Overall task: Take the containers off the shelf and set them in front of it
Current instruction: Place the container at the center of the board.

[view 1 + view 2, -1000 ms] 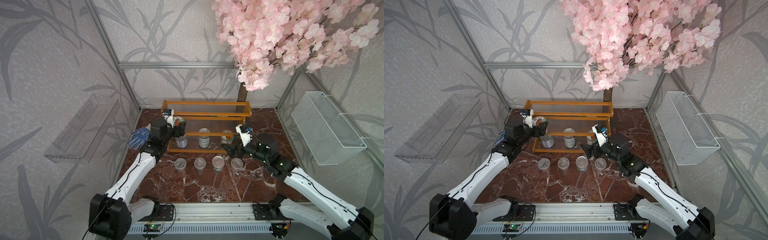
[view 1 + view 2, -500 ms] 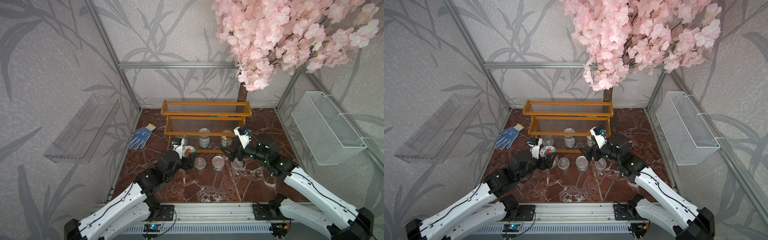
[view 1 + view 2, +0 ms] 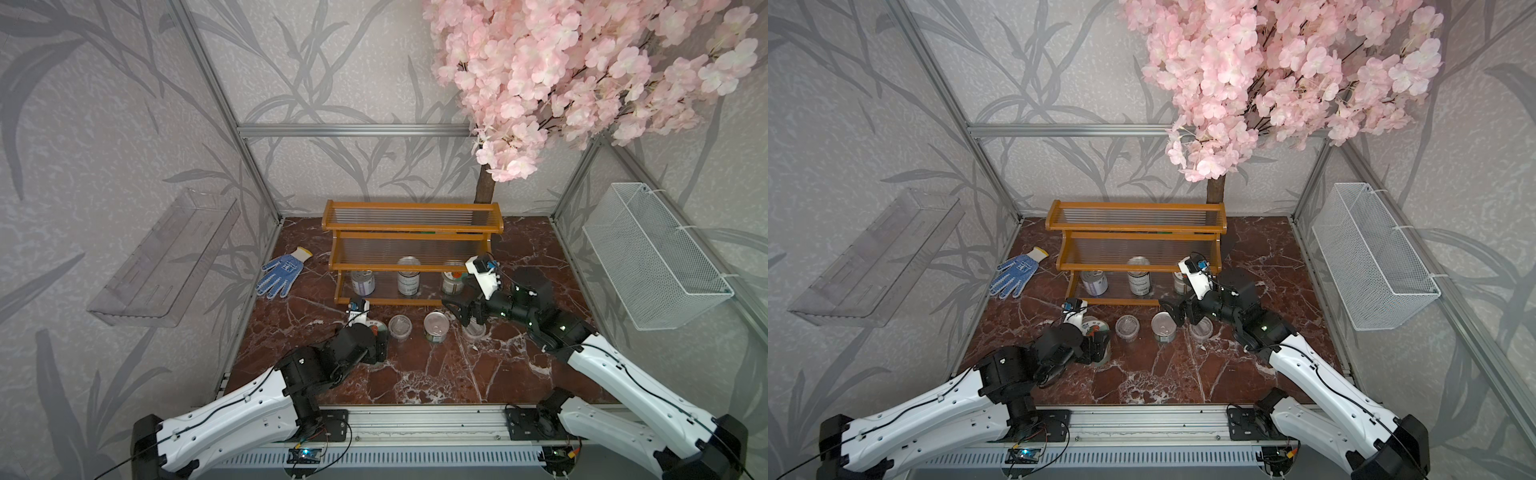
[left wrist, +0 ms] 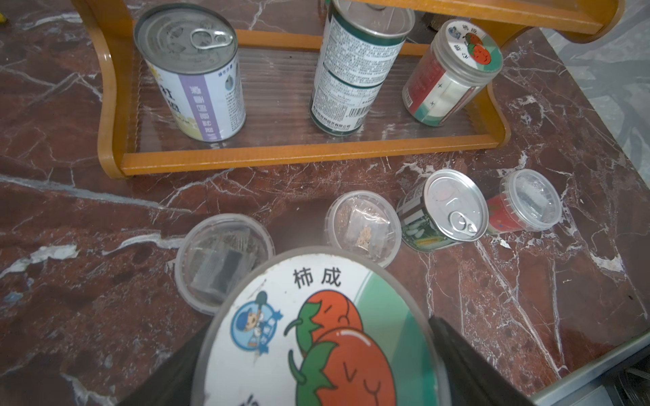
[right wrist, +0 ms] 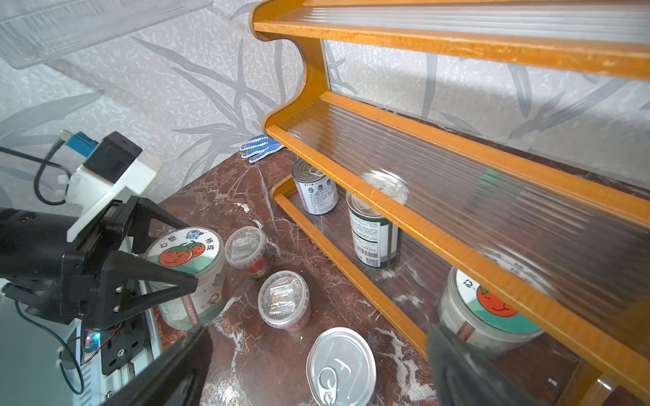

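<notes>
The orange-brown shelf (image 3: 411, 226) (image 3: 1133, 224) stands at the back. Its bottom tier holds a purple-label tin (image 3: 363, 281), a tall tin (image 4: 355, 70) and a tomato-lid jar (image 5: 492, 309). In front of it on the marble stand two clear cups (image 4: 364, 226) (image 4: 221, 260), a pull-tab tin (image 3: 436, 326) and a third cup (image 4: 529, 200). My left gripper (image 3: 380, 340) is shut on a tomato-lid glass jar (image 4: 316, 334) (image 5: 186, 253), low at the row's left end. My right gripper (image 5: 318, 337) hangs open above the floor tin (image 5: 341, 362).
A blue dotted glove (image 3: 280, 274) lies left of the shelf. A clear wall tray (image 3: 166, 266) hangs on the left wall and a white wire basket (image 3: 652, 266) on the right. A blossom tree's trunk (image 3: 484, 187) rises behind the shelf's right end.
My left arm has carried the jar from the shelf's left end forward and down to the row of containers. The right gripper has stayed open and shifted only slightly.
</notes>
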### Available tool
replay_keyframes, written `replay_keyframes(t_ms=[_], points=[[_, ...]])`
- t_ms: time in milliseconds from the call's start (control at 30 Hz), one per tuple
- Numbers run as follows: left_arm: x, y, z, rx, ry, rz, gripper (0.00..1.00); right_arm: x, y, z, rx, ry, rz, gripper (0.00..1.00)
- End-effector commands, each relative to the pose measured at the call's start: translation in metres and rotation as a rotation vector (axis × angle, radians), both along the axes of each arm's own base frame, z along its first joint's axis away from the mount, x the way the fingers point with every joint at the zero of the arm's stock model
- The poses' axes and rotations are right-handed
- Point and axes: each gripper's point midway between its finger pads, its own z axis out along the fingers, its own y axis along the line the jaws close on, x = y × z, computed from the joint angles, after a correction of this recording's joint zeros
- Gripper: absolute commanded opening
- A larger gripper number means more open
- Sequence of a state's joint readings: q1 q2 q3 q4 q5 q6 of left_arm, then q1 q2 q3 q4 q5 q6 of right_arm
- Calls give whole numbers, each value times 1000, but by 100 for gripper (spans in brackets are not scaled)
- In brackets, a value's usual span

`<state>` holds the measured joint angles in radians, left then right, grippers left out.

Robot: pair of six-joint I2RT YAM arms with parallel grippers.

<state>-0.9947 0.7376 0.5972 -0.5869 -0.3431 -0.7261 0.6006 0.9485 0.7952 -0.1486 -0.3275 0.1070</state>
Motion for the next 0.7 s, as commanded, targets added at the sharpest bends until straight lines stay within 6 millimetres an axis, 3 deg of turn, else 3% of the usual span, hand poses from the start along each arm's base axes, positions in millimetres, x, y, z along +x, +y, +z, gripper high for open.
replay_keyframes(t_ms=[0,333,500,667], points=[[-4,15,-19,59,39,56,79,0,1,-2,1,-2,17,99],[-1,35,-46,162,52,178,79,-1,1,-7,-1,-2,16,99],[-4,37,-59,132,65,197,80,1,1,-6,-8,-10,17,99],[-4,43,-60,165,59,210,82,1,2,-8,-6,-9,20,99]])
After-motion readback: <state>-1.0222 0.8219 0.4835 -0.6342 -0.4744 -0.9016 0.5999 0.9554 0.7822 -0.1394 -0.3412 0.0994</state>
